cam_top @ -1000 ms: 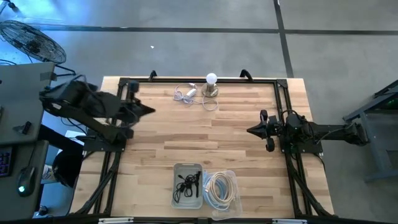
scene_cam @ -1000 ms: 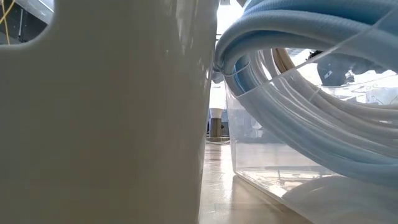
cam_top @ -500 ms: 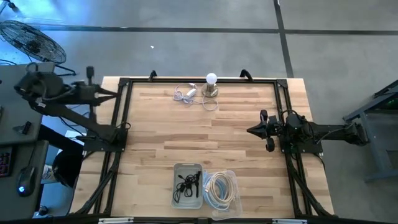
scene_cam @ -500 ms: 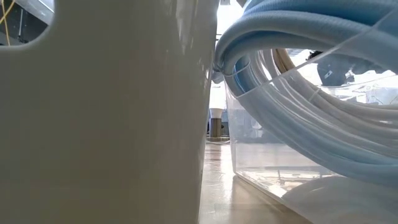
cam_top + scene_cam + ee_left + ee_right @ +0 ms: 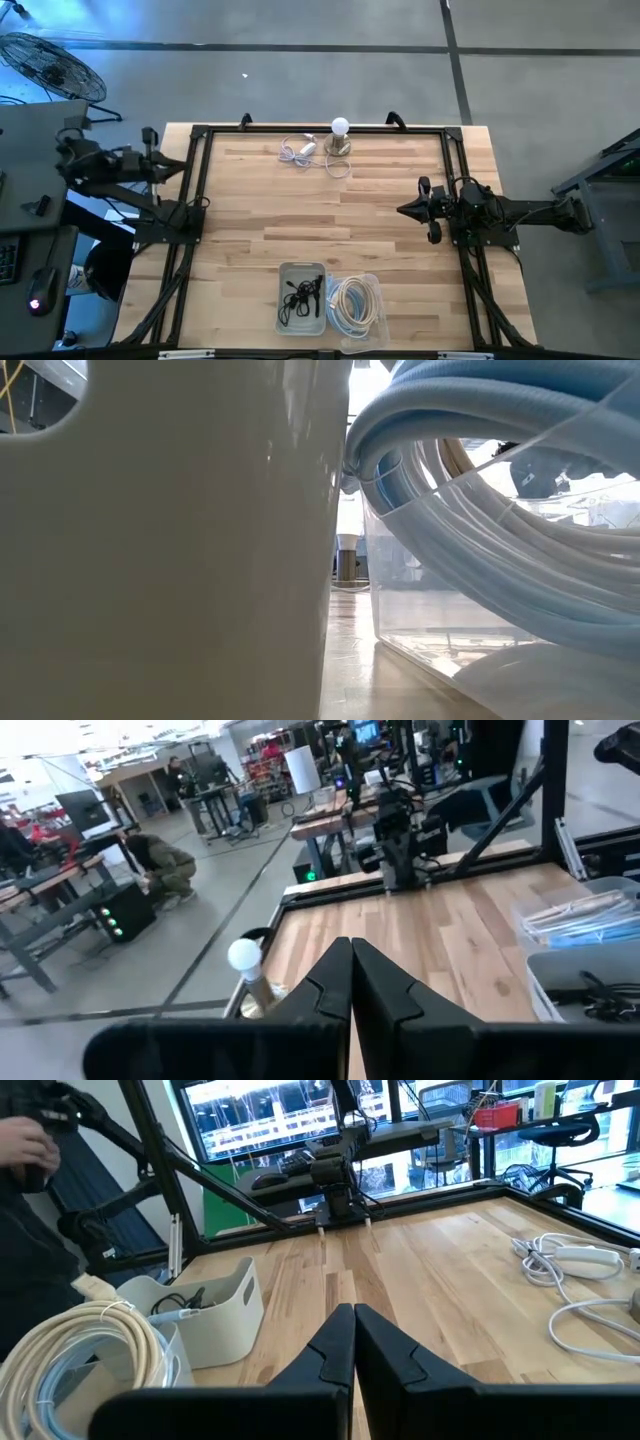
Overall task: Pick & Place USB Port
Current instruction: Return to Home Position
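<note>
The tabletop (image 5: 330,215) is pale wood planking bordered by a black frame (image 5: 300,129). It stands on a gray floor (image 5: 300,70) marked with dark lines.

The left end effector (image 5: 351,955) sits at the tabletop's left edge. Its fingers are pressed together and hold nothing. The right end effector (image 5: 404,210) sits just inside the right edge, level with mid-table. Its fingers also meet and hold nothing.

At the near edge, two bins stand side by side:
- The gray bin (image 5: 284,300) contains the black cable (image 5: 300,293).
- The clear bin (image 5: 377,298) contains the coiled cables (image 5: 350,303), pale in colour.

In the low view the gray bin's wall fills the near left, with the clear bin and its coils on the right.

At the far edge, a bulb (image 5: 341,127) stands on a small base. A white charger (image 5: 307,149) lies just beside it, its cord looped loosely.

Beyond the tabletop:
- A fan (image 5: 50,65) stands on the floor off the far left corner.
- The left wrist view shows workbenches, monitors and a crouching person (image 5: 165,865).
- The right wrist view shows a second person (image 5: 30,1220) at its edge.
</note>
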